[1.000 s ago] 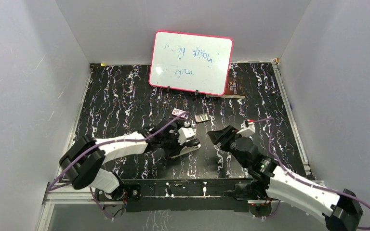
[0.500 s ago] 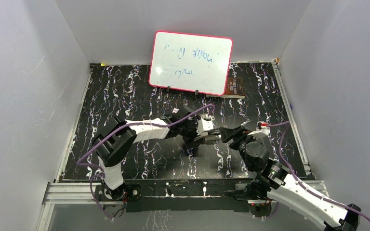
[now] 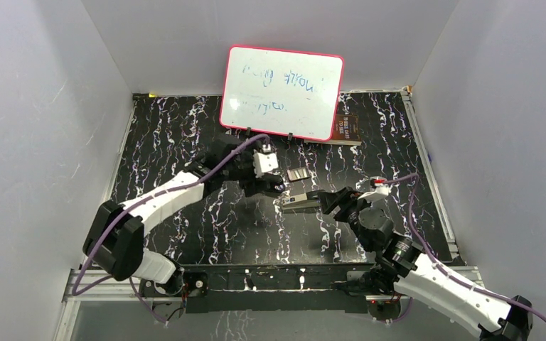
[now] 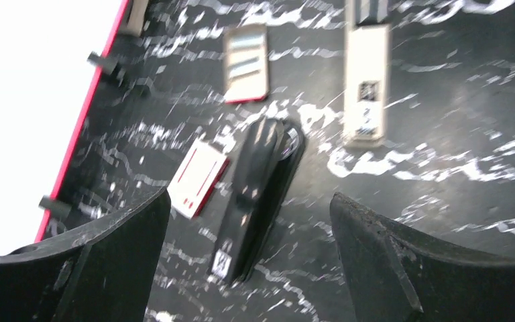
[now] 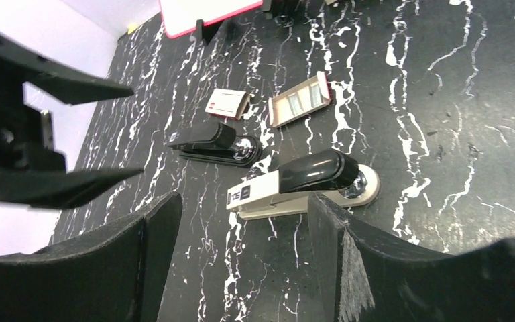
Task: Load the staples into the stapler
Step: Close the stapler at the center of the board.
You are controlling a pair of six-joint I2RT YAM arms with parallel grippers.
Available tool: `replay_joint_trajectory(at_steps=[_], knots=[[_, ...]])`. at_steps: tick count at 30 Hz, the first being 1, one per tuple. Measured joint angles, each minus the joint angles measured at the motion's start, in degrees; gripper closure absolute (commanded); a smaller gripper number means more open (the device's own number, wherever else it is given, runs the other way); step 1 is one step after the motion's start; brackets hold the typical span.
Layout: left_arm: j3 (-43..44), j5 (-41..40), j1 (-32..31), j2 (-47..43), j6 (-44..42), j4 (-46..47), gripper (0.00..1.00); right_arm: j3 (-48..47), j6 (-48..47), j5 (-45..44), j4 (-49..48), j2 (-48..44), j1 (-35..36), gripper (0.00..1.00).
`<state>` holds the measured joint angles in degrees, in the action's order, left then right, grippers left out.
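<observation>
Black-fingered and spread wide, the left tool [image 4: 249, 196] hangs over the marbled worktop [image 3: 178, 142] gripping nothing. The stapler [image 4: 258, 194], slim and dark, lies closed and flat on the surface directly below the gap, and neither jaw touches it. Just beside the stapler's flank rests a small white box [image 4: 198, 178] with a red label.

The right tool [image 5: 245, 199] is likewise released, its jaws well apart and empty. A longer grey-and-black stapler [image 5: 302, 184] sits on the worktop just ahead of them; whether the tips touch it cannot be told.

Beyond both staplers lies a shallow beige tray [image 5: 278, 114], open on top, and in it are the staples [image 5: 296, 101] — silvery strips in two groups, lying flat inside the rim. The tray sits near the white box but apart from the slim stapler, all three gathered around mid-worktop.

At the far edge a red-framed whiteboard [image 3: 282, 92] with faint blue writing stands propped upright, behind everything else.
</observation>
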<state>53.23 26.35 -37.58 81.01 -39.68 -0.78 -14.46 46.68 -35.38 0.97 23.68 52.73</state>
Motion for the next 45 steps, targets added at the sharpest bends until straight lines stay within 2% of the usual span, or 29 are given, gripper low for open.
replay_joint_trajectory(at_steps=[4,10,20,26,27,28,30,33,38,45], knots=[[0.63,2.51,6.86,4.31,-3.28,-0.94,0.13,0.02,-1.57,2.86,-2.23,1.25,0.0,0.23],[4.13,5.88,9.9,15.08,-6.99,-3.28,0.17,0.02,-2.89,6.4,-4.09,4.02,0.0,0.23],[8.2,5.57,11.98,21.27,-9.97,-6.29,0.56,-0.02,-5.01,9.07,-4.76,6.86,0.0,0.23],[8.87,4.96,12.04,22.4,-10.49,-9.31,0.73,-0.9,-5.68,9.16,-6.47,9.77,0.0,0.23],[8.87,4.9,12.04,22.34,-10.27,-9.57,0.8,-1.01,-5.49,8.96,-6.93,10.43,0.0,0.24],[8.87,4.83,12.04,22.27,-9.9,-9.79,0.91,-1.09,-5.29,8.7,-7.26,11.04,0.0,0.24],[8.85,4.66,12.02,21.88,-8.61,-10.49,1.0,-1.09,-4.81,7.93,-8.0,12.2,0.0,0.24],[7.8,3.67,12.02,20.68,-5.29,-11.39,1.0,-1.55,-4.11,6.84,-9.7,15.23,0.0,0.24],[1.9,2.03,12.02,14.58,2.43,-11.63,1.0,-6.84,-0.17,5.9,-12.74,26.01,0.0,0.24],[-7.13,-1.38,11.91,3.17,20.81,-9.92,1.0,-14.88,11.23,9.07,-19.65,42.47,-0.07,0.24]])
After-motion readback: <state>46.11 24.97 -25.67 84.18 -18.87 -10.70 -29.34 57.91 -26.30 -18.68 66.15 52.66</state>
